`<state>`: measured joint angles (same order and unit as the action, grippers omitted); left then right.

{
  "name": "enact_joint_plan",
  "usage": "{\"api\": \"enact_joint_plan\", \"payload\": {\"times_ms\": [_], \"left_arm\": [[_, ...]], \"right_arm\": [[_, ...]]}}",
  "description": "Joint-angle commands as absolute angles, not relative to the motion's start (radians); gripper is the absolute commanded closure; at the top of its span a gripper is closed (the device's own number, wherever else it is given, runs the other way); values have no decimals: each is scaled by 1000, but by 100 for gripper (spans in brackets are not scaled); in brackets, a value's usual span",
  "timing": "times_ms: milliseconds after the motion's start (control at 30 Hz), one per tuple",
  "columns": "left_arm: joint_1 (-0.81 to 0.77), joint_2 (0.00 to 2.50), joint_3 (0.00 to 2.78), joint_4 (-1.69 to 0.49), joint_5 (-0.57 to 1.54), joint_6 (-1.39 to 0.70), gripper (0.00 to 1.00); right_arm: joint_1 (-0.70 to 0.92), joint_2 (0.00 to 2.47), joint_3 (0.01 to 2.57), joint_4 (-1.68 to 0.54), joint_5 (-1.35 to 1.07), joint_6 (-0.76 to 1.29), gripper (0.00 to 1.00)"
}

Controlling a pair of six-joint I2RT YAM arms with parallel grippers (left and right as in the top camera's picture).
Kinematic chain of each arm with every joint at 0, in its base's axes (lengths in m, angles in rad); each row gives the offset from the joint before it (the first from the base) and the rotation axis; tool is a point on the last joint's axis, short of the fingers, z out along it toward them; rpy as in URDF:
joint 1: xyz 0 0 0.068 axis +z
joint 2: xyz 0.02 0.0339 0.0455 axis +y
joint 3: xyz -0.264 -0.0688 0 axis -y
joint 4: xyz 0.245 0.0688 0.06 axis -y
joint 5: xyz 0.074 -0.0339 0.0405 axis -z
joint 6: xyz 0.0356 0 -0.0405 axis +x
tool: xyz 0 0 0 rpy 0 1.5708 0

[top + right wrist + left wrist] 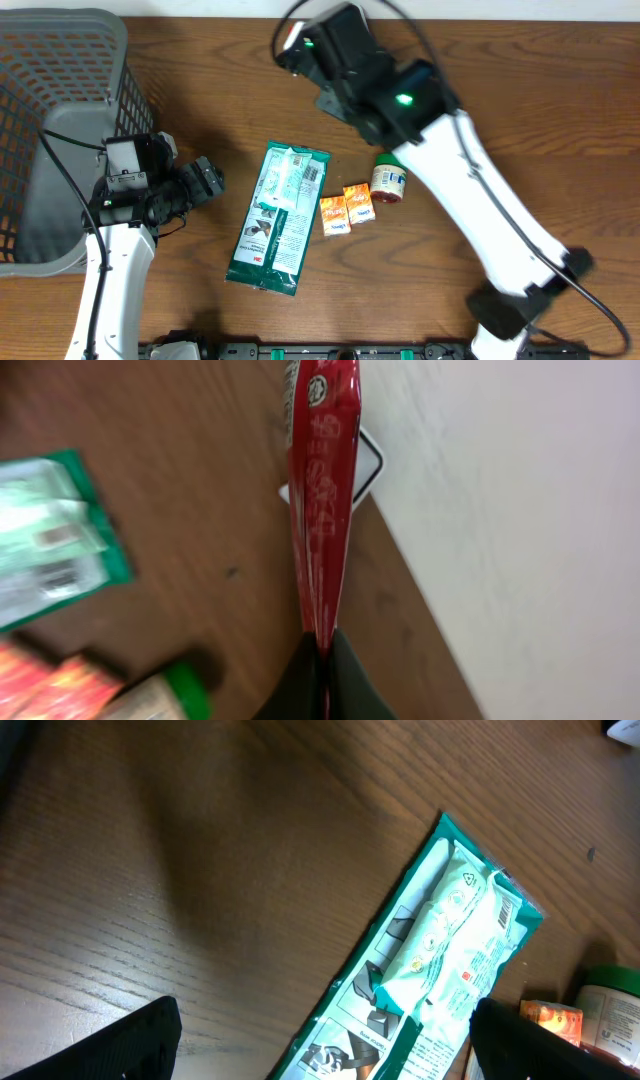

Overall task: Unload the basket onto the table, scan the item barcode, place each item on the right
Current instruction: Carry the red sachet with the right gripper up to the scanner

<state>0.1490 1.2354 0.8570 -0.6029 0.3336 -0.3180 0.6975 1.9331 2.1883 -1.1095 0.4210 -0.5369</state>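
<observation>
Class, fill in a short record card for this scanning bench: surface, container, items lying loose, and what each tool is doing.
surface: wooden table
container: grey mesh basket, at the table's left edge
lying loose: green packet; two orange boxes; small jar with a green lid
left tool: open, beside the green packet, holding nothing
right tool: shut on a red packet, gripped by its edge
</observation>
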Motion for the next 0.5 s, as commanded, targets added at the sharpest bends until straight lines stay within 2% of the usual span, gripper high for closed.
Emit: {"api": "enact_joint_plan", "payload": {"times_ms": [0, 467], "left_arm": [[159, 1241, 863, -605, 320, -331, 7], [159, 1241, 863, -605, 320, -331, 7]], "right_arm": [[681, 1993, 2191, -1055, 555, -669, 99], [544, 2260, 2191, -786, 555, -705, 99]]}}
